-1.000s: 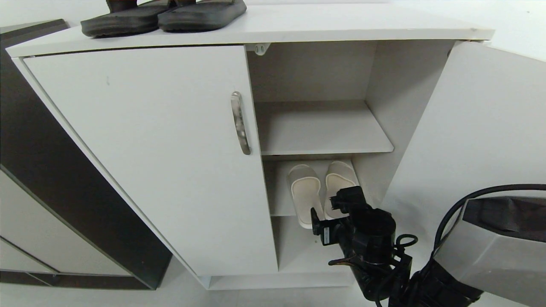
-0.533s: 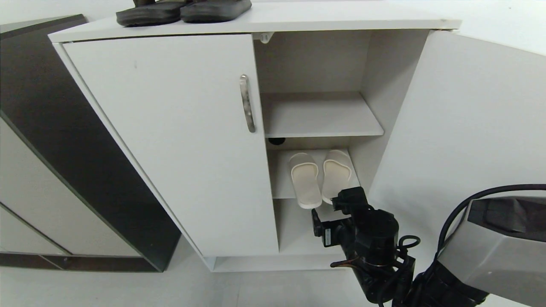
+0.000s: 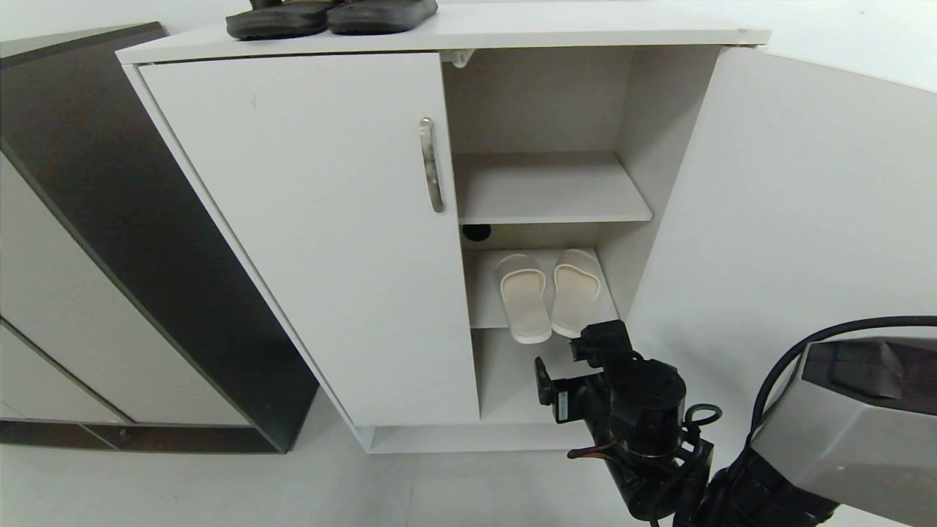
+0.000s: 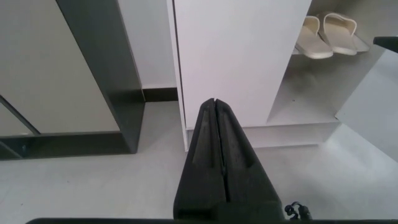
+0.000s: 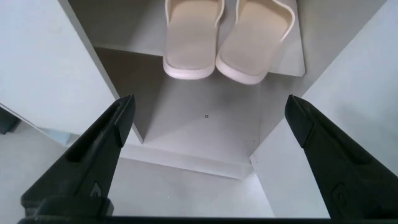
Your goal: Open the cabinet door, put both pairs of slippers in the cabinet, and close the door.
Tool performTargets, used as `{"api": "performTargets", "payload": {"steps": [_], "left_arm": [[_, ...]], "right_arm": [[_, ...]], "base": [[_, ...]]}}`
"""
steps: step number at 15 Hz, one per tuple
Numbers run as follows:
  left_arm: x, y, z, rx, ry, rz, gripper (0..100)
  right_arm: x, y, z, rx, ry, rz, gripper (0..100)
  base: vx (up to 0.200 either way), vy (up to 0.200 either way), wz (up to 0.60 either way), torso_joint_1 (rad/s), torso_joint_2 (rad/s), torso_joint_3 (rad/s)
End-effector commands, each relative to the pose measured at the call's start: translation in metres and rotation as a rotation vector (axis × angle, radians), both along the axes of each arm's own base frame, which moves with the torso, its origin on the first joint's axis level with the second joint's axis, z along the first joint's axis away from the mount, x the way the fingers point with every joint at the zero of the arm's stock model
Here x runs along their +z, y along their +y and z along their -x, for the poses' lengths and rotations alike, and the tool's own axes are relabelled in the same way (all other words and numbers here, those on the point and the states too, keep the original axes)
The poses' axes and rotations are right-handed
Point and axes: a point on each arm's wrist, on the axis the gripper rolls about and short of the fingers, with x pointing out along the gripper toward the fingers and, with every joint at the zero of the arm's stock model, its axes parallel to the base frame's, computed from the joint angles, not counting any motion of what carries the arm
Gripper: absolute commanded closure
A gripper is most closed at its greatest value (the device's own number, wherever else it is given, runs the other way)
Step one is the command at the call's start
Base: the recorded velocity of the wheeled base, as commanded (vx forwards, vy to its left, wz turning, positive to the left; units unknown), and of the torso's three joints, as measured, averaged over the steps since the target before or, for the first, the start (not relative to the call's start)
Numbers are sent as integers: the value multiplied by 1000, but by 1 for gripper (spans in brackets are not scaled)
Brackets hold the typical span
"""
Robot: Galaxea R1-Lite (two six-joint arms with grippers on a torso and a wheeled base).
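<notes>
My right hand (image 5: 209,106) hangs with its two fingers spread wide and nothing between them, low and right of centre in the head view, just in front of the cabinet's bottom compartment. Just beyond it the cream slippers (image 3: 525,296) lie side by side on the middle shelf (image 3: 483,307), toes toward the back and heels at the shelf's front edge. The upper shelf (image 3: 549,190) sits above them. The right door (image 3: 790,205) stands swung open along the right of the frame. The left door (image 3: 307,219) is closed, its metal handle (image 3: 432,165) upright near the centre. The black slippers (image 3: 329,15) rest together on the cabinet top (image 3: 585,33), at the upper edge left of centre. My left hand (image 4: 214,106) has its fingers pressed together, gripping nothing, above the grey floor (image 4: 93,180) in front of the closed door. A dark panel (image 3: 110,219) stands at the left of the frame, beside the cabinet
</notes>
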Motion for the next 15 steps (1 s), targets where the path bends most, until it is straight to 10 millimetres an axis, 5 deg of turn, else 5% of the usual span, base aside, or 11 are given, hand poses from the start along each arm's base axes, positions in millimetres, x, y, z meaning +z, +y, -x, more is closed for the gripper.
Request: {"api": "performTargets", "payload": {"steps": [1,15], "left_arm": [[0,0,0,0,1,0,100],[0,0,0,0,1,-2,100]], "right_arm": [[0,0,0,0,-1,1,0],[-3,5,0,10,-2,5,0]], "base": [[0,0,0,0,0,0],[0,0,0,1,1,129]]}}
